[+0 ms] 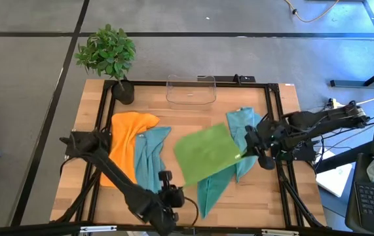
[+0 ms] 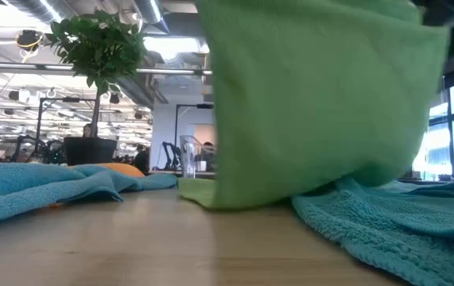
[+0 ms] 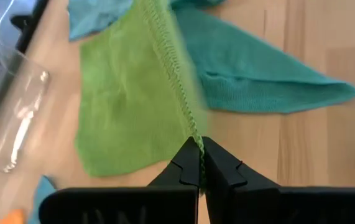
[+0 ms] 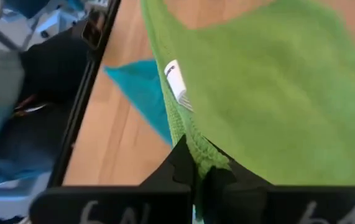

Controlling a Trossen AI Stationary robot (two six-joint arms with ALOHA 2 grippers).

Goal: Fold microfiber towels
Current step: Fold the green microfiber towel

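Note:
The lime green towel (image 1: 206, 154) is held up over the table's middle between both grippers; in the low view it hangs as a wide sheet (image 2: 322, 95). My left gripper (image 1: 175, 187) is shut on its near left corner. My right gripper (image 1: 251, 152) is shut on its right corner. The orange towel (image 1: 128, 141) and a teal towel (image 1: 150, 154) lie crumpled at the left. A second teal towel (image 1: 242, 128) lies at the right, and a third (image 1: 213, 190) lies under the green one near the front edge. My left gripper pinches the green towel's stitched edge at a corner (image 3: 194, 138) between its two shut fingers. The edge runs away from the fingers, drawn fairly straight. The towel's far part (image 3: 121, 124) slopes down toward the table. My right gripper pinches the green towel's hemmed edge (image 4: 196, 149) between its two shut fingers, just below the white tag (image 4: 177, 81). The cloth spreads away from the fingers, lifted off the table here. Its lower edge (image 2: 203, 197) rests on the wood.
A clear plastic bin (image 1: 191, 88) stands at the far edge's middle, with a potted plant (image 1: 108, 56) at the far left corner. A black frame (image 1: 275, 118) rims the table. Bare wood (image 1: 82, 118) shows along the left side.

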